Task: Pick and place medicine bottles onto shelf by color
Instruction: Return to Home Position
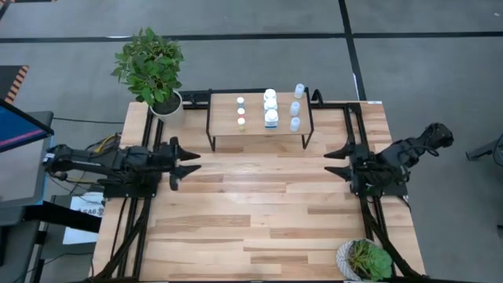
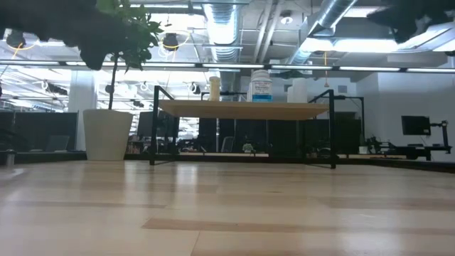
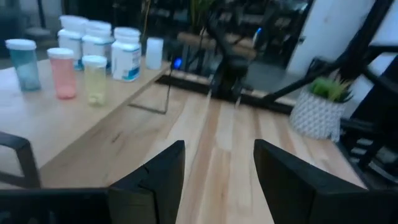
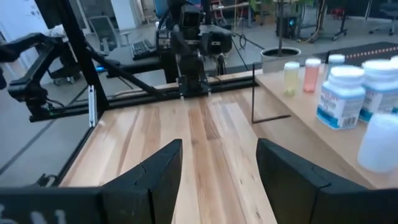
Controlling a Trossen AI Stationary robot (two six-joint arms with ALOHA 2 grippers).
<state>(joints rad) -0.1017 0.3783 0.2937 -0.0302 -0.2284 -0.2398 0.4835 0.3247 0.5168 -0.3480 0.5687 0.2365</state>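
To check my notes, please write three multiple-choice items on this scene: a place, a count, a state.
1. Where do the medicine bottles stand? A on the shelf; B under it; C beside it.
2. How many bottles show? A six; B nine; C twelve.
3. How are the left gripper and the right gripper? A both shut on bottles; B one shut; C both open, empty.
Key: 1A, all stand on the shelf; 2B, three columns of three; 3C, both spread with nothing between.

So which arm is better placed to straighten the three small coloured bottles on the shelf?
Left, probably. The coloured bottles stand at the end of the shelf nearest the left arm, whose jaws are open and empty; the right arm would reach past the white bottles.
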